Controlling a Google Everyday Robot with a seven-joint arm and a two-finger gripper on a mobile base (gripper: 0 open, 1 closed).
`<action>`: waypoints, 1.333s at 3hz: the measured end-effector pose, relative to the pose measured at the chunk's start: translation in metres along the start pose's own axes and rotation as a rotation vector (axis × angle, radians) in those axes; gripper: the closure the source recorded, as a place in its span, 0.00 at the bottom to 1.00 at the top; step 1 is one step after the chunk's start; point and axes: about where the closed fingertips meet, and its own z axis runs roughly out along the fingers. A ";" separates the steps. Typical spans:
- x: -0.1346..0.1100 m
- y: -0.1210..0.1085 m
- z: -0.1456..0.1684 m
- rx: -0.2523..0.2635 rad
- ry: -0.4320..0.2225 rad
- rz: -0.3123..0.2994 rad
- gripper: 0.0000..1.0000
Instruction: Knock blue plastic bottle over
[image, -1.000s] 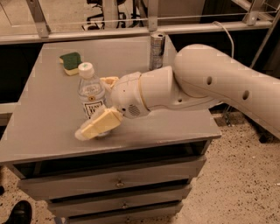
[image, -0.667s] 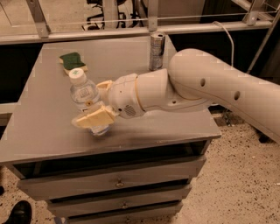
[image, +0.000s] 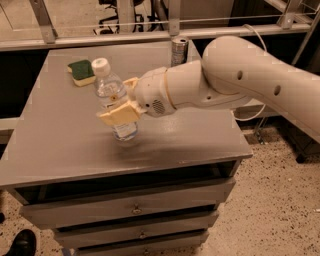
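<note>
The bottle (image: 111, 90) stands on the grey table (image: 60, 135), a little left of the middle. It is not upright: it leans to the left and far side, so the white cap (image: 101, 65) is farther left than the base. The base touches the table top, and I cannot tell if all of it is flat on the surface.

The gripper (image: 116, 99) is at the bottle, reaching in from the right on the thick white arm (image: 240, 80). Its jaws are nearly closed, and the body of the bottle is between them. The near finger (image: 119, 115) lies across the front of the bottle, at about the middle of its height. The far finger (image: 131, 82) is just beside the bottle on its far right side. I cannot tell how hard they press on it.

A green sponge (image: 81, 72) lies on the far left part of the table, near the cap but apart from it. A silver can (image: 179, 50) stands upright at the far edge, behind the arm. Below the table top there are drawers (image: 135, 207). At the bottom left, on the floor, a dark shoe (image: 20, 243) shows.
</note>
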 end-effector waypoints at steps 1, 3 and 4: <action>-0.006 -0.031 -0.044 0.051 0.063 0.035 1.00; 0.006 -0.048 -0.081 0.069 0.409 -0.013 1.00; 0.024 -0.042 -0.066 0.021 0.600 -0.099 1.00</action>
